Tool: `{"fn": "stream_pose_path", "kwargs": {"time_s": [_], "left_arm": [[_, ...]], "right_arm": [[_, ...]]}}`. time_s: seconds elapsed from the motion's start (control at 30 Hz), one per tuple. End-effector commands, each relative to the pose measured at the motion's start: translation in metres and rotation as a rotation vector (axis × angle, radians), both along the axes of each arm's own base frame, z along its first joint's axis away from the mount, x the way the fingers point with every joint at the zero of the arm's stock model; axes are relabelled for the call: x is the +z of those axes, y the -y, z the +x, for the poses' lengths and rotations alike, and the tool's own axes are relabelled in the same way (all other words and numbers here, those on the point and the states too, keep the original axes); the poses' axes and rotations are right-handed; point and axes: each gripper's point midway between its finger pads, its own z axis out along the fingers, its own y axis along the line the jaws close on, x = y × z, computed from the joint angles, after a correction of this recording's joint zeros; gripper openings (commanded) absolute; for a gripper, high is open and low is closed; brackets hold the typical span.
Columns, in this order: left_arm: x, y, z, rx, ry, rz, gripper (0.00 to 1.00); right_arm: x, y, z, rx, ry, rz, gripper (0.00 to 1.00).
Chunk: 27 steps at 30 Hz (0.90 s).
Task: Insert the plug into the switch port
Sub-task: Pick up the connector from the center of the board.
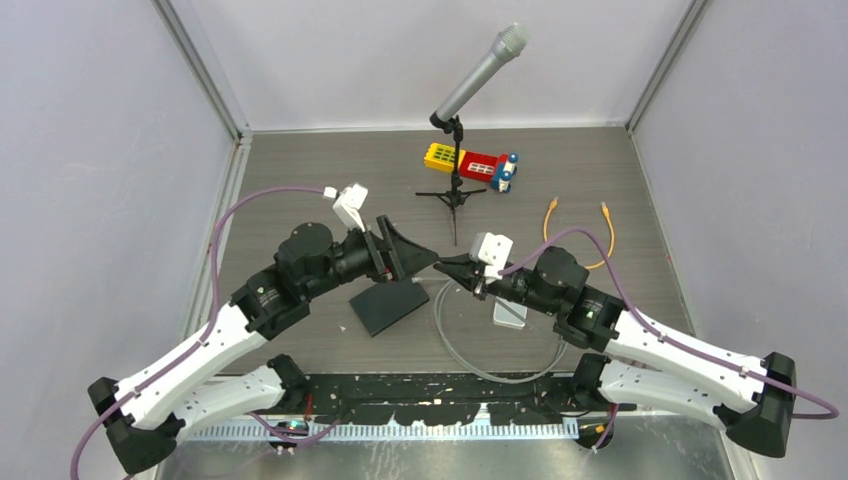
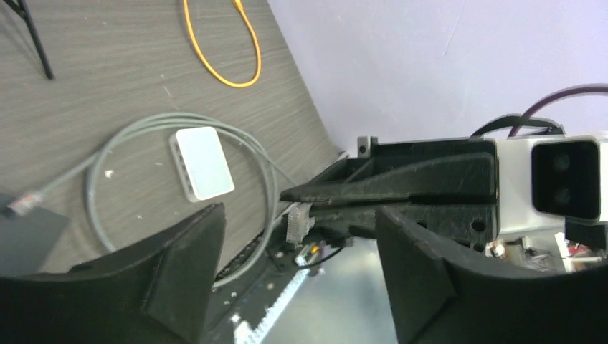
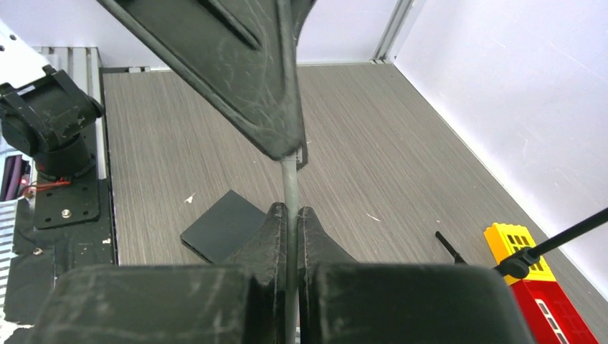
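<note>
The white switch (image 2: 204, 163) lies flat on the table inside a loop of grey cable (image 2: 269, 186); in the top view the switch (image 1: 510, 312) is half hidden under my right arm. My right gripper (image 3: 290, 213) is shut on the grey cable (image 3: 289, 179), held above the table. The clear plug (image 2: 300, 222) sticks out just past that gripper's tips (image 2: 290, 195). My left gripper (image 2: 301, 276) is open, its two fingers (image 2: 179, 265) standing wide on either side of the plug without touching it. The cable's other plug (image 2: 21, 203) rests by the dark pad.
A dark square pad (image 1: 388, 305) lies under the left gripper (image 1: 425, 262). A microphone on a tripod (image 1: 458, 190) stands at the back, with a yellow and red toy block (image 1: 470, 163) behind it. An orange cable (image 1: 580, 225) lies at the right.
</note>
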Motion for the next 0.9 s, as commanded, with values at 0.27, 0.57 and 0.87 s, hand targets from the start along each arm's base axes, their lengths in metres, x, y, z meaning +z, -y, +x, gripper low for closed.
{"fn": "stream_pose_path", "kwargs": {"time_s": [0.27,0.57,0.87], "left_arm": [[0.014,-0.070,0.013,0.257,0.179,0.136,1.00],[-0.005,-0.095,0.018,0.340,0.169,0.266,1.00],[-0.015,-0.096,0.020,0.348,0.158,0.299,1.00]], "right_arm": [[0.062,0.055,-0.006,-0.185,-0.188,0.233,0.01],[0.121,0.088,-0.057,-0.030,-0.226,0.393,0.00],[0.160,0.116,-0.099,0.115,-0.183,0.500,0.00]]}}
